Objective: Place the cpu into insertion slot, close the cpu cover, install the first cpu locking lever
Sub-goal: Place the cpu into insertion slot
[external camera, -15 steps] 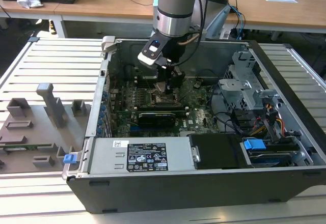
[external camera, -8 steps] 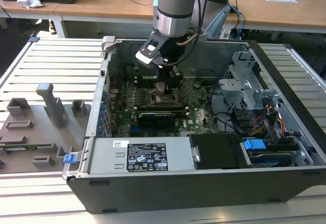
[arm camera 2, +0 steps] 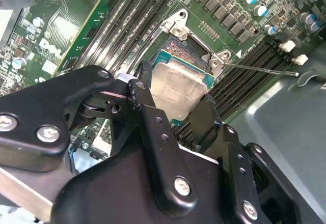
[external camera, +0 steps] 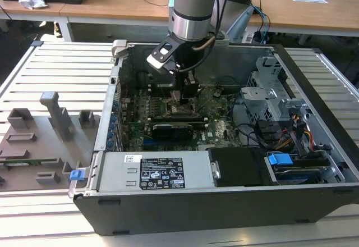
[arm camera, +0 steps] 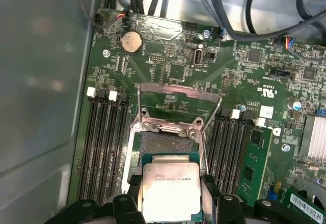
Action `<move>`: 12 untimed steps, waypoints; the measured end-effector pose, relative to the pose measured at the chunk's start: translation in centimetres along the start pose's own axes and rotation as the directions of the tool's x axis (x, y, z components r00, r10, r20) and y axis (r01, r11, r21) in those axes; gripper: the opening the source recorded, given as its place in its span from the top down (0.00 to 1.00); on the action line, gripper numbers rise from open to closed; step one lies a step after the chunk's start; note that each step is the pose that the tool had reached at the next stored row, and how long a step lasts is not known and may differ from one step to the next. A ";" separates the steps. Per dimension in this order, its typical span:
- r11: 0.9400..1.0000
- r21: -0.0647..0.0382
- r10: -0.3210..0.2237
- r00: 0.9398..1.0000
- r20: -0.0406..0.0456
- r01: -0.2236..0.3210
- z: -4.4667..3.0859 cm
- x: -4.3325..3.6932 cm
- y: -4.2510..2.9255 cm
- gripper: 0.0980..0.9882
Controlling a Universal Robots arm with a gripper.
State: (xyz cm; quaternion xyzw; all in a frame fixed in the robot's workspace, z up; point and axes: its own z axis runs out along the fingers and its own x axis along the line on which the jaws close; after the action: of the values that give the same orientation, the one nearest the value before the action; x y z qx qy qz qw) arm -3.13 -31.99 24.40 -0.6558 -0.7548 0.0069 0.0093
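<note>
Robot hand [arm camera 2: 174, 102] clamped on two opposite edges of the silvery square chip [arm camera: 170, 191], chip held over one end of the open socket [arm camera: 165, 142], cover [arm camera: 178, 94] swung up off the socket

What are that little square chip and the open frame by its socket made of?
The cpu looks topped with dull silvery metal, faintly smudged, sitting on a thin green board that shows at its edge. The cover seems to be thin grey sheet metal, judging by its soft sheen, though a coating can't be ruled out.
</note>
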 end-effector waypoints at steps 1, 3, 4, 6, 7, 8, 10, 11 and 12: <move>1.000 0.000 0.009 1.000 0.001 -0.009 0.01 0.00 0.01 0.50; 0.999 0.001 0.037 0.999 0.009 -0.037 0.01 0.00 0.00 0.50; 0.999 0.001 0.046 0.999 0.012 -0.046 0.02 0.00 0.00 0.50; 0.997 0.002 0.079 0.997 0.018 -0.079 0.03 -0.01 0.00 0.50; 0.995 0.002 0.097 0.995 0.018 -0.097 0.04 0.00 0.00 0.50; 0.994 0.002 0.106 0.994 0.018 -0.107 0.06 0.00 0.00 0.50; 0.992 0.002 0.128 0.992 0.019 -0.128 0.08 0.00 0.00 0.50; 0.991 0.002 0.134 0.991 0.019 -0.134 0.09 0.00 0.01 0.50; 0.990 0.002 0.142 0.990 0.020 -0.142 0.10 0.00 0.03 0.50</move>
State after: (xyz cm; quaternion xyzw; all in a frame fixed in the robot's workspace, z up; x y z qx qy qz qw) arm -3.11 -31.99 24.30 -0.7079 -0.7061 0.0153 0.0023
